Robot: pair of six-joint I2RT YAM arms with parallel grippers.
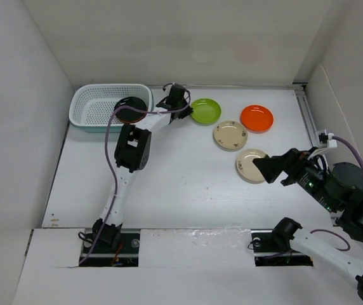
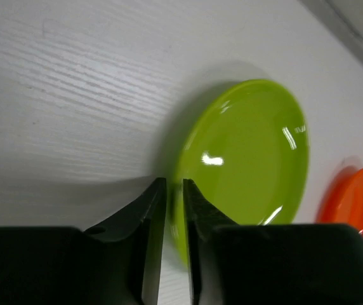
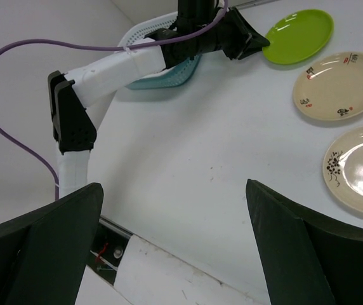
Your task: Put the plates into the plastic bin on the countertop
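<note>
At the far left of the broad white countertop (image 1: 188, 190) stood the light teal-blue rectangular plastic bin (image 1: 92, 105) with mesh walls. A glossy black round plate (image 1: 131, 111) lay at its right end, apparently inside the walls. Just beside the bin, the left gripper (image 2: 173, 183) held its two black fingers narrow on either side of the near rim of the lime green round shallow plate (image 2: 245, 152) — a pinch on the lip, one finger over the dish and one outside it. That plate lay on the countertop just right of the bin. Farther right lay a beige round plate with small dark marks (image 1: 230, 135), a second beige plate (image 1: 251, 165) and an orange round plate (image 1: 256, 118), all apart from one another. At the right, the right gripper (image 3: 174, 190) hung above the countertop beside the second beige plate, its jaws spread wide and empty. By their look these plates were likely light, rigid and slick. The thin raised rim seemed the only purchase — best seated deep, since a shallow pinch on so glossy a lip might slip once the plate tilted in the lift.
</note>
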